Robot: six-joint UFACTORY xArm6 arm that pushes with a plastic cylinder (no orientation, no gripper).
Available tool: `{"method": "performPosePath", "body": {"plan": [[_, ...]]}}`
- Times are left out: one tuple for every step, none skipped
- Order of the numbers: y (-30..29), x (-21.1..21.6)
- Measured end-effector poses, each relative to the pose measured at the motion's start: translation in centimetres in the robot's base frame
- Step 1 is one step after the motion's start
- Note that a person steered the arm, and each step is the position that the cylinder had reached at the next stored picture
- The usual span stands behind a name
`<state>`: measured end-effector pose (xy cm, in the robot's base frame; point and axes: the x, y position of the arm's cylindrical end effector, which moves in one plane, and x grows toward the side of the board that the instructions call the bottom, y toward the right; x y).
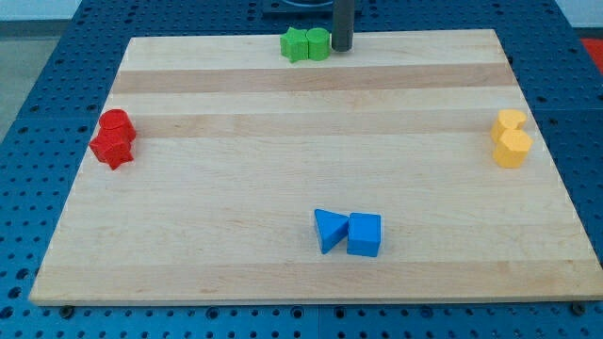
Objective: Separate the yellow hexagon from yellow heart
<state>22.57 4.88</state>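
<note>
Camera view: wooden board on blue pegboard. My tip sits at top centre of the frame, just right of two green blocks, apparently touching the right one; bare rod, nothing held. Yellow heart and yellow hexagon at the right edge, touching, heart above hexagon, well apart from the tip. Two red blocks at the left edge, touching. Blue triangle and blue cube at bottom centre, touching
</note>
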Motion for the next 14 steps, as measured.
{"method": "performPosePath", "body": {"plan": [[3.4,4.9],[4.2,6.3],[4.2,6.3],[6.3,6.3],[13.9,6.3],[22.9,5.8],[29.6,7.5],[29.6,13.6],[29.7,13.6],[29.7,13.5],[29.6,13.9],[29.6,15.4],[29.6,19.1],[29.3,21.5]]}}
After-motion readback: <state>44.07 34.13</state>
